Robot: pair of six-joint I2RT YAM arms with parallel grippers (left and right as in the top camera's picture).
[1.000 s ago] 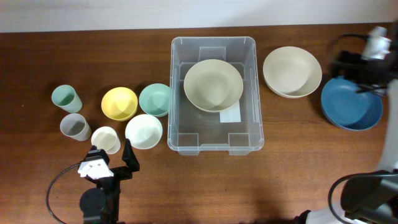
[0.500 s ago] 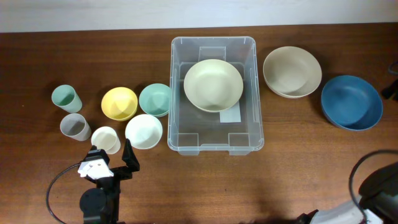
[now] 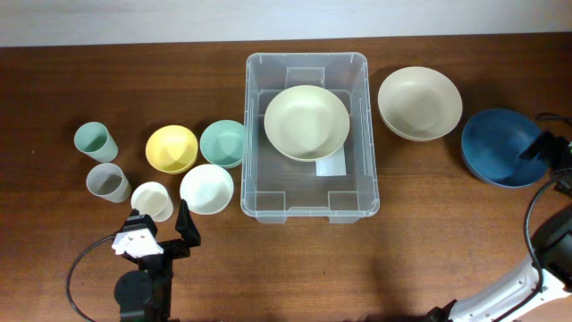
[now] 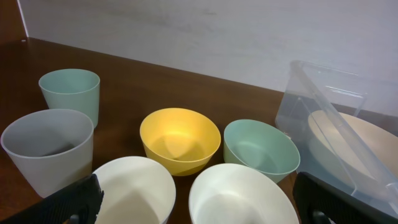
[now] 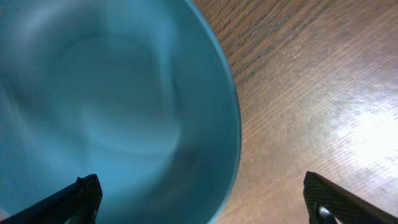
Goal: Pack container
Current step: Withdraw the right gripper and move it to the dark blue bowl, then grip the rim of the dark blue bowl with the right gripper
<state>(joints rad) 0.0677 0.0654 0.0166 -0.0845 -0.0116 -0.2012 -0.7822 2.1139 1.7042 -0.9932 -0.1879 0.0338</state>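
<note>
The clear plastic container (image 3: pixel 253 134) stands mid-table and holds a cream bowl (image 3: pixel 307 122) over its white label (image 3: pixel 332 166). A beige bowl (image 3: pixel 420 103) and a blue bowl (image 3: pixel 500 148) sit to its right. My right gripper (image 3: pixel 543 150) is open at the blue bowl's right rim. In the right wrist view its jaws (image 5: pixel 205 208) straddle the rim of the blue bowl (image 5: pixel 112 106). My left gripper (image 3: pixel 161 224) is open and empty, just in front of a white cup (image 3: pixel 152 199) and a white bowl (image 3: pixel 206 188). The container's corner (image 4: pixel 311 93) shows in the left wrist view.
Left of the container stand a yellow bowl (image 3: pixel 171 148), a green bowl (image 3: pixel 222 143), a green cup (image 3: pixel 94 141) and a grey cup (image 3: pixel 107 182). The left wrist view shows the white cup (image 4: pixel 134 190) and white bowl (image 4: pixel 242 196) nearest.
My right gripper left the spot behind the blue bowl, swung out of view at the right edge, and now sits at the bowl's right rim. The left arm has not moved.
</note>
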